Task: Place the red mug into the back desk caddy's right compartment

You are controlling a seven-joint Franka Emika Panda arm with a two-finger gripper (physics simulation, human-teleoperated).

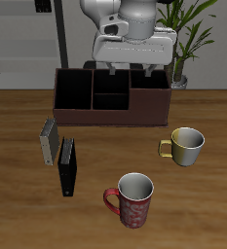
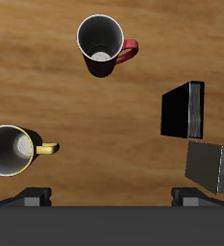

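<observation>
Red mug: tall red floral-patterned mug, upright, lower centre of the exterior frame near the table's front edge, untouched.
Handle: red loop; could snag a finger.
Decoy: metallic mug with yellow handle, nearby; mistaken grasp possible.
Books: black and grey upright pair; could be knocked.
Gripper: two-finger gripper, high above dark reddish-brown caddy; opening, cannot tell.

gripper in plain view above caddy
</observation>
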